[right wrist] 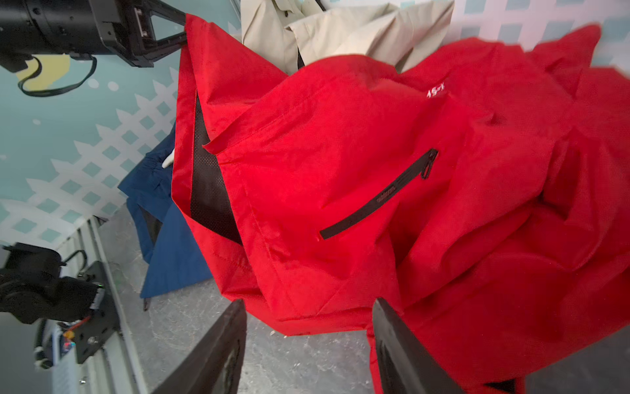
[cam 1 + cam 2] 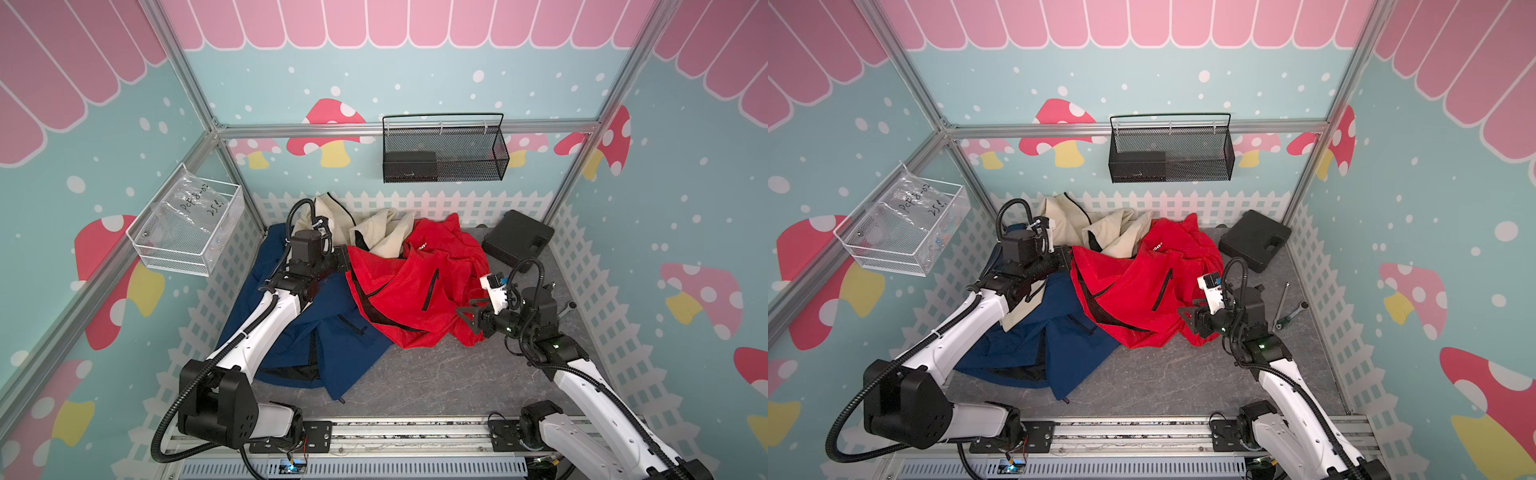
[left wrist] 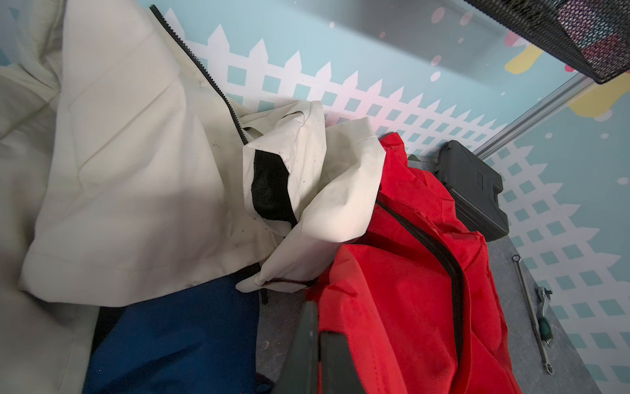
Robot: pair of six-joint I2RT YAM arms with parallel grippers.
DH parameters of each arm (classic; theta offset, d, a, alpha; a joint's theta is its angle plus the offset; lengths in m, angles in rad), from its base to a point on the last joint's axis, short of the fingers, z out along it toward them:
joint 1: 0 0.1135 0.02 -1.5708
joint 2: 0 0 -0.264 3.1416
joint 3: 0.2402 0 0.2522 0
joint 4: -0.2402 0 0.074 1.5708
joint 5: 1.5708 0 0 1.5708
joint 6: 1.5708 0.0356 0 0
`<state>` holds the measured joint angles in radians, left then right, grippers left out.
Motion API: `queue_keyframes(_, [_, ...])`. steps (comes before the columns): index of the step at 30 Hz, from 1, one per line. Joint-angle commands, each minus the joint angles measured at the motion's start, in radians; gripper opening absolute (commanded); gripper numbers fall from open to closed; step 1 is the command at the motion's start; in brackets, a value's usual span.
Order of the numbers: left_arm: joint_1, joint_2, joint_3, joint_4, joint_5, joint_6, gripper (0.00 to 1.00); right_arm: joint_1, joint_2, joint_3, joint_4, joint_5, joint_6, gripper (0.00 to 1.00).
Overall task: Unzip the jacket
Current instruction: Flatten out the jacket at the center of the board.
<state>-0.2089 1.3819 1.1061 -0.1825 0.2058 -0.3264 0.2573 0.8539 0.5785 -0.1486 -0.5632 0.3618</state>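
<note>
My left fingers [image 1: 167,43] pinch the red jacket [image 1: 341,170] by its edge; my right fingers [image 1: 405,348] stand spread at its crumpled hem.

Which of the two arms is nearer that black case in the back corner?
The right. The right arm reaches the red jacket's edge on the black case's side; the left arm's jaws grip the jacket's opposite edge, farther off.
</note>
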Motion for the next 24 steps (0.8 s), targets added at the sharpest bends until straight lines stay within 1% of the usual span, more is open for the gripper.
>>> queue_keyframes(1, [0.002, -0.021, -0.002, 0.005, 0.03, -0.012, 0.0, 0.005, 0.011, -0.044, -0.009, -0.099, 0.261, 0.55])
queue_keyframes(5, [0.002, -0.026, -0.002, 0.0, 0.026, -0.012, 0.0, 0.005, 0.019, -0.122, 0.141, -0.214, 0.476, 0.48])
queue_keyframes(8, [0.002, -0.033, -0.003, -0.003, 0.022, -0.006, 0.0, 0.006, 0.025, -0.147, 0.179, -0.229, 0.56, 0.47])
queue_keyframes(10, [0.001, -0.041, -0.007, 0.003, 0.019, 0.001, 0.0, 0.007, 0.038, -0.151, 0.181, -0.23, 0.591, 0.47])
queue_keyframes(15, [0.0, -0.047, -0.013, 0.007, 0.015, 0.007, 0.0, 0.007, 0.095, -0.161, 0.221, -0.241, 0.64, 0.44])
queue_keyframes(24, [-0.006, -0.06, -0.022, 0.009, 0.004, 0.032, 0.0, 0.007, 0.156, -0.172, 0.257, -0.195, 0.691, 0.44])
